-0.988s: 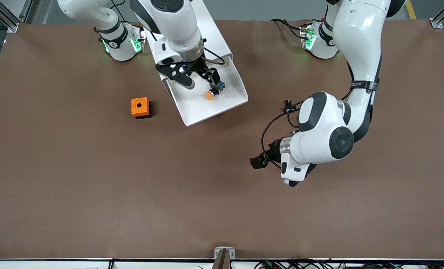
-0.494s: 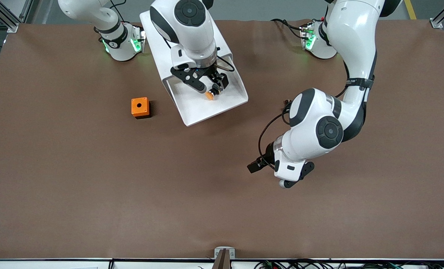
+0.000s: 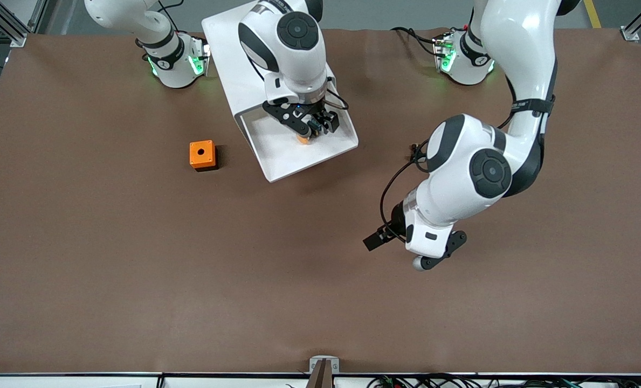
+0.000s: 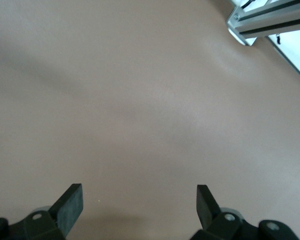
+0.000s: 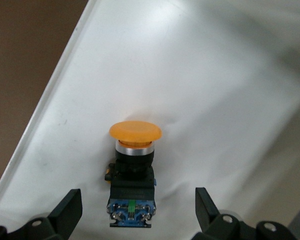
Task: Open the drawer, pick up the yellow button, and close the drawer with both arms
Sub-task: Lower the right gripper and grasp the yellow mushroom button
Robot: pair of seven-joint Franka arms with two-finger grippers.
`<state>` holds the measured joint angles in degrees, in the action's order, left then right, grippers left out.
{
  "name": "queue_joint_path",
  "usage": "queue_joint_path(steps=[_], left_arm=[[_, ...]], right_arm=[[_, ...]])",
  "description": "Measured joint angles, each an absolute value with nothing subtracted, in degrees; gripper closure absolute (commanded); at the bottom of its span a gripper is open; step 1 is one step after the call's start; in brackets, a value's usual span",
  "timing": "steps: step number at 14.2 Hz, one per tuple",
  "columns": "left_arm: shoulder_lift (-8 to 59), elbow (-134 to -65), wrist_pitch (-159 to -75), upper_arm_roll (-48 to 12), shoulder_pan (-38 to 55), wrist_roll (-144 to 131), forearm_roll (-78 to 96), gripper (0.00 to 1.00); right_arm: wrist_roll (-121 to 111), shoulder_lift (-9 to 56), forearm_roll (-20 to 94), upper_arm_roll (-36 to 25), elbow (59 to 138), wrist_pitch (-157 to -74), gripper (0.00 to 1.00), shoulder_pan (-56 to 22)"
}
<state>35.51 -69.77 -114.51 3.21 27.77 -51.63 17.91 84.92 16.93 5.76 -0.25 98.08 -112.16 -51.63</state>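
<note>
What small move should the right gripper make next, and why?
Probably lower straight down and then close. The right gripper is open over the pulled-out drawer, and the button lies on the drawer floor between its fingers, not yet gripped. The left gripper waits open over bare table.

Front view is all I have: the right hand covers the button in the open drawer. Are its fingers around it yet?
Observer: Not yet. In the right wrist view the button lies on the drawer floor between the open fingers, untouched.
Operator: Which way does it lie?
Observer: On its side, orange cap pointing away from the right hand, blue rear toward it.
Operator: And the left hand?
Observer: The left hand is open over bare table.
</note>
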Motion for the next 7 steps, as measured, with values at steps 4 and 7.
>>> queue_joint_path(steps=[4, 7], left_arm=[[35.36, -70.48, -114.51, 3.14, 28.34, -51.63, 13.36, 0.00], [35.50, -71.36, -114.51, 3.01, 29.94, -51.63, 12.41, 0.00]], right_arm=[[85.46, 17.56, 4.63, -0.31, 98.20, -113.12, 0.05, -52.09], [86.04, 17.89, 4.52, -0.33, 98.20, -113.46, 0.81, -52.18]])
